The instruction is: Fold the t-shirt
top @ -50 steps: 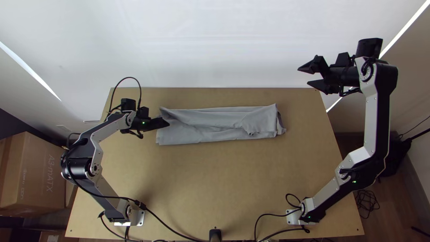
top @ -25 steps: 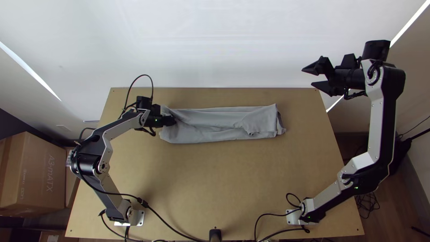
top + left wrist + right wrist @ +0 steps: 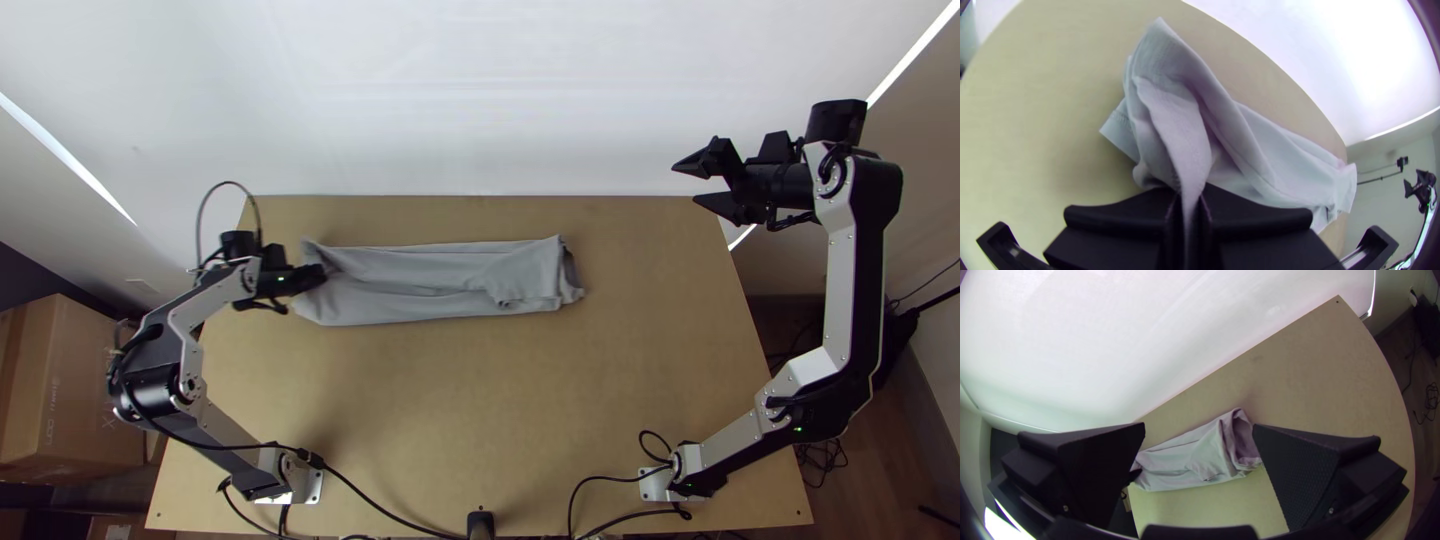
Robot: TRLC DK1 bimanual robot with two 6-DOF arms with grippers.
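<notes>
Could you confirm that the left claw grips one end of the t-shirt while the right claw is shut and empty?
Nearly: the right wrist view shows the right claw open, not shut. It holds nothing, and the left claw does grip one end of the t-shirt.

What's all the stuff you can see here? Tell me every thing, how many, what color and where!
Long folded strip of T-shirt cloth: one, grey, across the table's far half
Wooden table: one, light brown, under the cloth
Flat backdrop: one, white, behind the table
Big cardboard box: one, brown, beyond the table's left side
Thin cables: several, black, on table and floor
Robot arms: two, silver-grey and black, one each side
Left gripper: one, black, pinching the cloth's left end
Right gripper: one, black, open, up high at far right
</notes>
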